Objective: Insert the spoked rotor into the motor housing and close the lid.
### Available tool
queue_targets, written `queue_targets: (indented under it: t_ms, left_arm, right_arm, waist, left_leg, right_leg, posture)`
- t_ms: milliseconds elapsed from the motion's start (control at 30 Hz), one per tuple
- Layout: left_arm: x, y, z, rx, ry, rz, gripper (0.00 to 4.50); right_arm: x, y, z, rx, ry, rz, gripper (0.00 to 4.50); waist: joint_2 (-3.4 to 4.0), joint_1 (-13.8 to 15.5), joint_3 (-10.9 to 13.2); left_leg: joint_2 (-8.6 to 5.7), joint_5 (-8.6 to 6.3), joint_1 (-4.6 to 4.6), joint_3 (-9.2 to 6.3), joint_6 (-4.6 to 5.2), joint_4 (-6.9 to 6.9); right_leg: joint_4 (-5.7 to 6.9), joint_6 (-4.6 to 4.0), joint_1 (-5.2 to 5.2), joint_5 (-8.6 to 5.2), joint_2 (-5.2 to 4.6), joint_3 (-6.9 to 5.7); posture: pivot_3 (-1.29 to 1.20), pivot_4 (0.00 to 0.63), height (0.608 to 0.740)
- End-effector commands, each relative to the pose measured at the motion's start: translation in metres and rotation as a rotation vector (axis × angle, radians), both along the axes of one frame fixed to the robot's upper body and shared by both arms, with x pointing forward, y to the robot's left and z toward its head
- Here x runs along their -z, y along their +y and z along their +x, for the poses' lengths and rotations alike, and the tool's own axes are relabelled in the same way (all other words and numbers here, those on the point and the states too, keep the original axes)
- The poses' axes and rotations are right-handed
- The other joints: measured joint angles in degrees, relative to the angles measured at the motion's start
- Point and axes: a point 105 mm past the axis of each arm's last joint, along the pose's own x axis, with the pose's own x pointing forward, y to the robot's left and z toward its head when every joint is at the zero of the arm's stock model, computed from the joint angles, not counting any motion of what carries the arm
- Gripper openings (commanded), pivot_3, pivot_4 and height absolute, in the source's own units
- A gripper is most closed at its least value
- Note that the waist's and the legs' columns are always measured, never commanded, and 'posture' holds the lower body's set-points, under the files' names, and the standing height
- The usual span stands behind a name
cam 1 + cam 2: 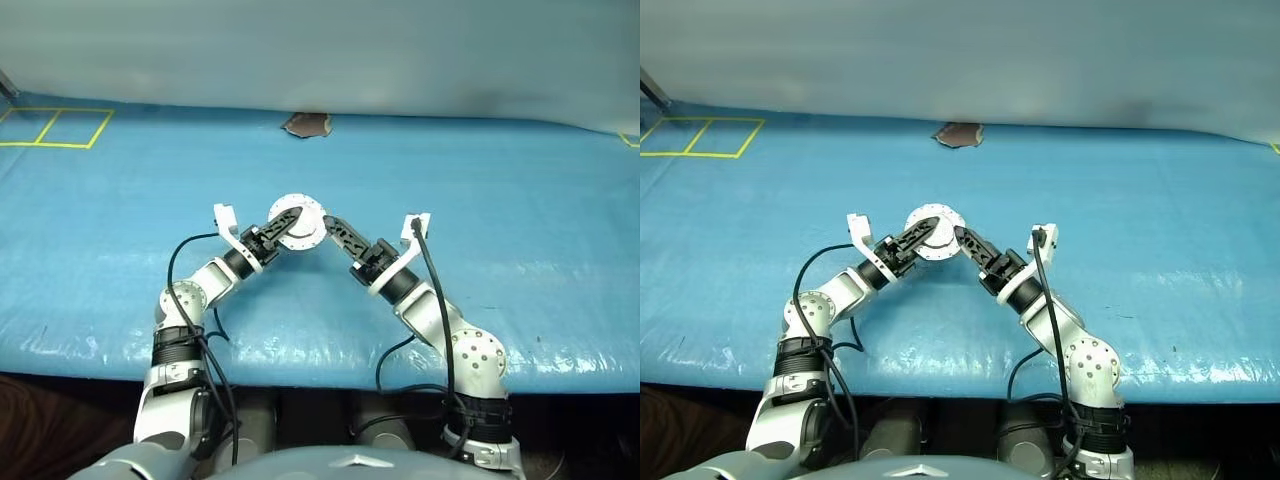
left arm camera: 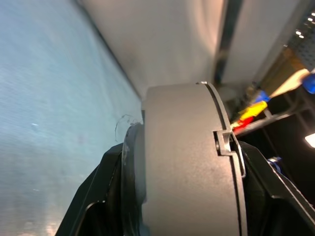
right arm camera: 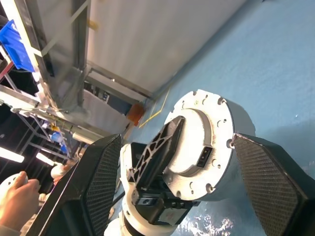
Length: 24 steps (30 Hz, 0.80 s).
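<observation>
The motor housing (image 1: 298,221) sat near the middle of the big blue table cover (image 1: 520,250), lid side up, one single white-silver round unit with a ring of small holes around its flange and a little rectangular socket in the raised centre. No brand or readable writing anywhere on it that I could make out.

Biggest stuff first: the blue cover ran the full width, with a pale wall behind it and yellow tape squares (image 1: 55,128) at the far left corner. One small brownish patch (image 1: 307,125) sat at the far edge.

Two arms, two grippers. The left gripper (image 1: 283,229) was clamped on the housing, one black finger (image 3: 160,147) lying across the top face and the other under it, so the jaws were spread about as wide as the body is thick. In the left wrist view the housing's grey side wall sat right between the fingers.

The right gripper (image 3: 177,196) had its jaws spread wide, one pad on each side of the housing with clear gaps, gripping nothing.

A person's hand (image 3: 17,199) showed off in the background.
</observation>
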Motion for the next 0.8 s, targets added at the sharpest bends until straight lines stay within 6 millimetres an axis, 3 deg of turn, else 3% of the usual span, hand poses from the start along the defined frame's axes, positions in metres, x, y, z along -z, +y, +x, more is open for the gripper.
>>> queue_targets:
  t_ms: [33,267,433,600,700,800]
  left_arm:
    - [-0.036,0.028,0.017,-0.187,-0.125,-0.030,2.76]
    - [-0.031,0.059,0.028,-0.378,-0.088,0.055,2.76]
    - [-0.016,0.097,0.039,-0.638,-0.019,0.199,2.76]
    - [-0.016,0.114,0.040,-0.774,-0.036,0.296,2.76]
    - [-0.016,0.117,0.040,-0.806,-0.047,0.322,3.39]
    - [-0.014,0.120,0.040,-0.826,-0.043,0.344,4.40]
  right_arm:
    - [-0.011,-0.007,0.000,0.049,-0.043,0.012,3.83]
    - [-0.008,-0.011,0.000,0.069,-0.038,0.006,3.83]
    - [-0.009,-0.013,0.000,0.084,-0.039,0.007,3.83]
    - [-0.006,-0.017,-0.002,0.104,-0.028,0.011,3.83]
    - [-0.003,-0.019,-0.003,0.114,-0.019,0.008,3.87]
    - [-0.001,-0.019,-0.003,0.116,-0.014,0.003,3.87]
  waist:
    - [0.00,0.03,0.00]
    - [-0.01,0.14,0.00]
    - [-0.02,0.04,0.00]
    - [-0.03,0.16,0.01]
    - [-0.04,0.27,0.00]
    - [-0.04,0.24,0.00]
  left_leg:
    - [0.00,0.00,-0.01,0.00,0.00,0.00]
    - [-0.02,0.00,-0.02,0.00,0.00,0.01]
    - [-0.01,0.00,-0.02,0.01,0.01,0.16]
    - [-0.01,0.00,-0.07,0.01,0.01,0.26]
    - [-0.02,0.00,-0.10,-0.01,0.02,0.31]
    - [-0.02,0.00,-0.10,-0.01,0.04,0.41]
  right_leg:
    - [0.00,-0.01,0.00,0.01,0.00,0.00]
    - [-0.01,0.01,0.02,0.01,-0.01,0.00]
    - [0.00,0.04,0.05,0.09,0.02,0.00]
    - [-0.01,0.07,0.07,0.15,0.03,0.01]
    - [-0.01,0.10,0.09,0.16,0.03,0.00]
    - [-0.01,0.13,0.13,0.20,0.03,0.00]
  posture:
    - [0.00,0.150,0.740]
    - [0.00,0.150,0.740]
    - [0.00,0.150,0.740]
    - [0.00,0.150,0.740]
    - [0.00,0.150,0.740]
    - [0.00,0.150,0.740]
